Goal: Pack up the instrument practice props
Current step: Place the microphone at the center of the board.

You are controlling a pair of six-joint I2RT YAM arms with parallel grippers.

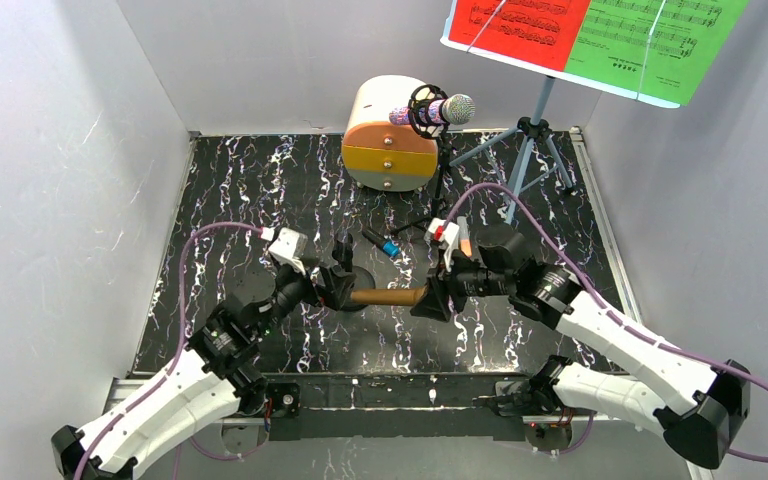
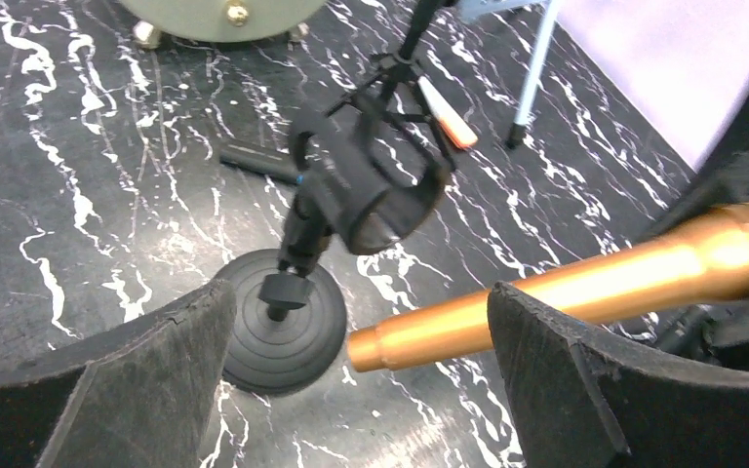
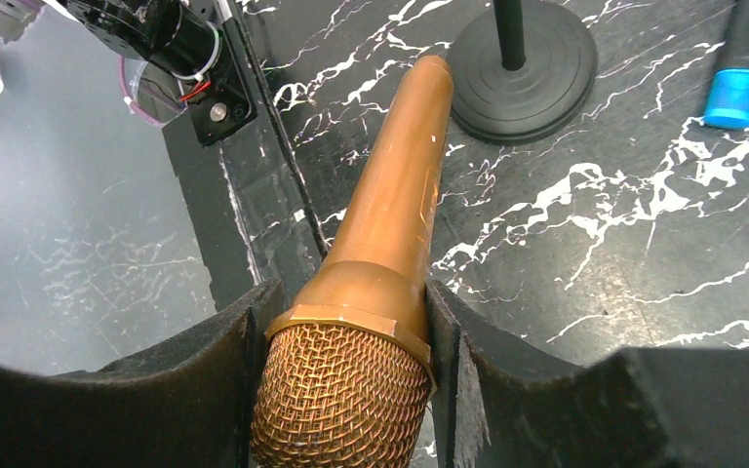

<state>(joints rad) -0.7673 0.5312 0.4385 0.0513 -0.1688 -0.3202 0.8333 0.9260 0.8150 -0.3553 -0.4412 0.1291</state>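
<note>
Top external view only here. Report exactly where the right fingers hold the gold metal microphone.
Observer: The right fingers clamp the gold metal microphone at its collar, just below the mesh head.
Operator: Now give me the left side.
Observer: The left fingers stand wide apart; the handle's tail end shows in the gap, ungripped.
Operator: Check the clip on the stand in front of it.
Observer: The black clip on the round-based black stand is empty, its open mouth turned toward the left wrist camera.
</note>
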